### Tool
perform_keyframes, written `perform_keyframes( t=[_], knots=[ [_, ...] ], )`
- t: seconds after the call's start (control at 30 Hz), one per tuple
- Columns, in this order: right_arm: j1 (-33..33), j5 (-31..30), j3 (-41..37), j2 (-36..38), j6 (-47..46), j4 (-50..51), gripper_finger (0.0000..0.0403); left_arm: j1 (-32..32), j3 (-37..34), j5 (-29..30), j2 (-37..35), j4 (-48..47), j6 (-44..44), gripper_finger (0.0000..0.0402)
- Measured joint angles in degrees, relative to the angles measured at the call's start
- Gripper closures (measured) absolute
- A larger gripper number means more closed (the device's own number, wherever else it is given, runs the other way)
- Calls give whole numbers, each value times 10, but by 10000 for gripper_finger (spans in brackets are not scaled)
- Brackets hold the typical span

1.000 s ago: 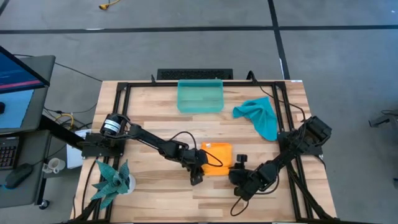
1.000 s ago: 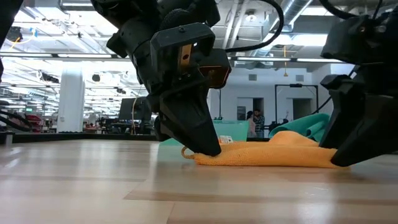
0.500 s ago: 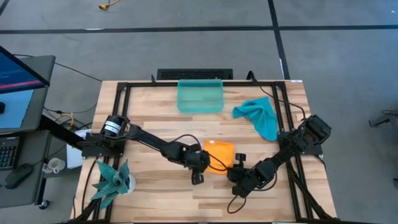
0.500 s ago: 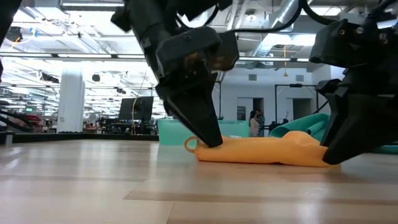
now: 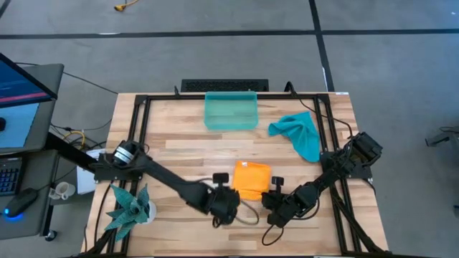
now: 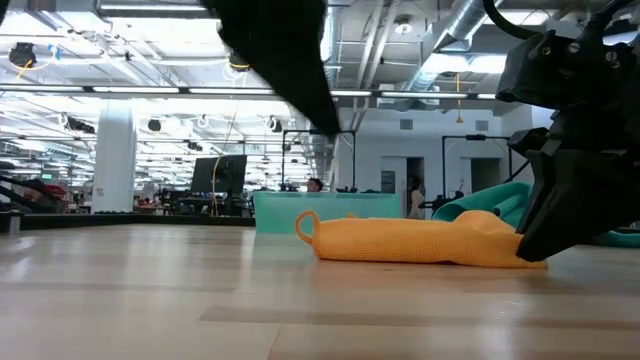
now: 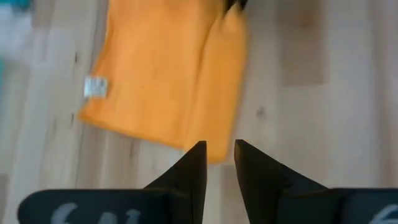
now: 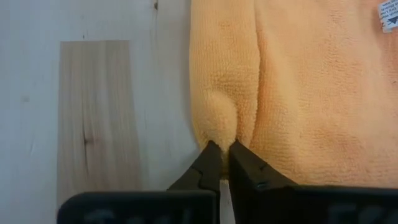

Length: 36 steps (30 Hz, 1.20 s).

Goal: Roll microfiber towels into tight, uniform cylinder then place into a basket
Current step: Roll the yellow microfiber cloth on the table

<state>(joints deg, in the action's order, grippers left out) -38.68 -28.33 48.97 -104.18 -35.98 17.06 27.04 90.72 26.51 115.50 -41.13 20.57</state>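
Note:
An orange towel point(image 5: 251, 179) lies on the table's near middle, its near edge turned over into a thick fold point(image 8: 221, 74). At the right end of that fold my right gripper point(image 5: 273, 200) is shut on the towel. Just off the towel's near left corner my left gripper point(image 5: 228, 201) hangs above the table. Its fingers point(image 7: 198, 163) are a narrow gap apart, with nothing between them. A teal towel point(image 5: 300, 133) lies crumpled at the far right. The sea-green basket point(image 5: 231, 110) stands at the far middle. My right gripper pinches the right end of the orange towel's folded near edge point(image 8: 221, 127) between its two fingers. The cloth puckers into a small bump just ahead of the tips. The fingers slant down from the table's right and point along the fold. The towel lies on the table point(image 6: 420, 245).
A black metal frame point(image 5: 143, 107) runs around the tabletop. A spiky teal plant point(image 5: 129, 206) stands at the near left corner. A desk with a monitor point(image 5: 21, 86) is beyond the table's left edge. Bare wood lies between the orange towel and the basket.
My left gripper has come up off the orange towel's left end and rolled its wrist. My right gripper has shut on the right end of the fold. The towel has stayed on the table and now looks plumper.

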Motion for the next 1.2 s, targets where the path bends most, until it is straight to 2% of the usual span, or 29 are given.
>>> perform_keyframes(
  t=[0.2,0.43,0.5,0.57,0.73,0.83,1.0,1.2],
  knots=[
    [0,1,0,0,0,0,381,58,36,72,-1,-3,-58,325],
    [0,2,-1,0,-1,-5,375,72,29,64,-1,3,-97,325],
    [0,2,-1,0,-1,-6,373,65,18,43,-1,9,-98,325],
    [0,2,-1,0,-1,-7,375,52,-9,-11,-1,45,-114,325],
    [0,3,-1,0,-1,-11,381,-2,-99,-180,-1,221,-192,325],
    [0,4,-1,0,-1,-11,376,-36,-138,-239,-1,295,-190,325],
    [2,7,-1,0,-1,-11,378,-74,-184,-247,-1,331,-155,325],
    [2,10,-1,0,-3,-11,380,-80,-218,-248,-1,381,-154,325]
  ],
)
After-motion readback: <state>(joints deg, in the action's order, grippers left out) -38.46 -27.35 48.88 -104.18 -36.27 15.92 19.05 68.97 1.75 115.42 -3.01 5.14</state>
